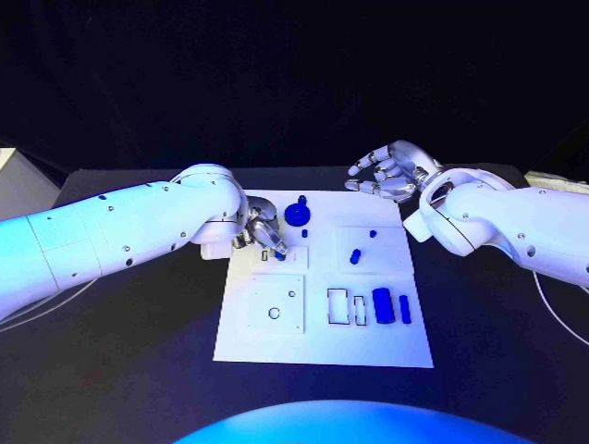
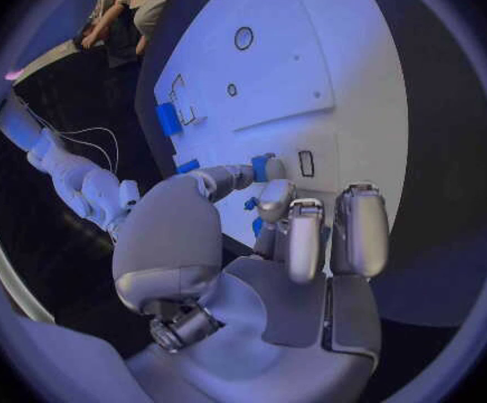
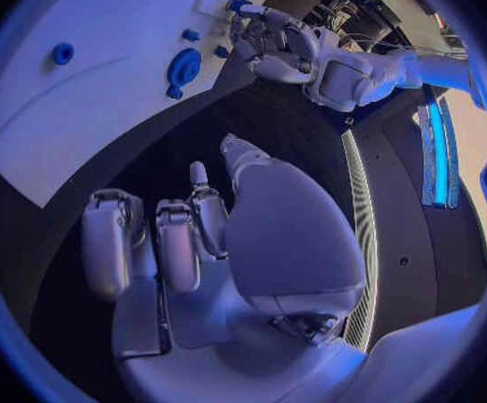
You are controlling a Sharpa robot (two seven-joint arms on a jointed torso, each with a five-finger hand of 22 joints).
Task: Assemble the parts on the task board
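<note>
Task board [image 1: 324, 347] sits centre of counter [image 1: 134, 370]; blue parts [image 1: 384, 305] at its 4 o'clock, round part [image 1: 299, 215] at 12. My left robot hand [image 1: 265, 233] pinches a small blue piece over the board's upper left. Right robot hand [image 1: 390, 171] open, empty, beyond the 1 o'clock corner. Risk: piece slips or cocks at its slot.

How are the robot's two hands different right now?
The left hand reaches down over the task board, its fingers at a small blue part; the right hand is raised beyond the board's far corner, off the plate. The left's fingertips close on that part; the right's fingers are loosely curled, holding nothing. Both are silver, on white arms.
</note>
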